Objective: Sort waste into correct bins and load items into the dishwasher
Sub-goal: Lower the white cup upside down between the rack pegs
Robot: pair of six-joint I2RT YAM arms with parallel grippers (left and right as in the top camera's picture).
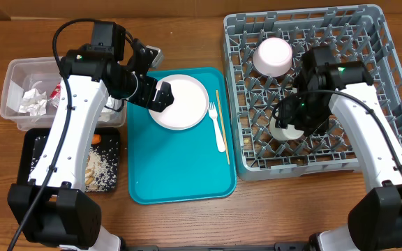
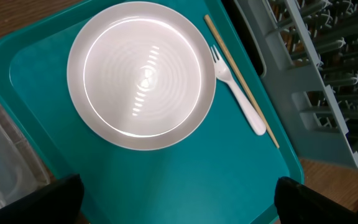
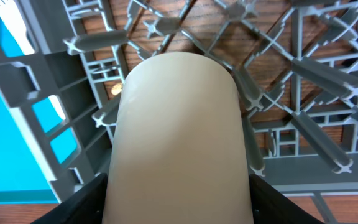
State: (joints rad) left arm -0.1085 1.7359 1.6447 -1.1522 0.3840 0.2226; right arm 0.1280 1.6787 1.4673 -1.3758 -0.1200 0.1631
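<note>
Your right gripper clasps a small white cup in the grey pegged rack, left gripper gapes empty; white round plate, plastic fork, wooden stick await loading

I saw a robotics lab: two robot arms at a wooden counter, with a grey dish rack.

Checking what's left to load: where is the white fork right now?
Overhead, the fork lies on the teal tray, just right of the white plate and beside the wooden stick, left of the grey rack.
</note>
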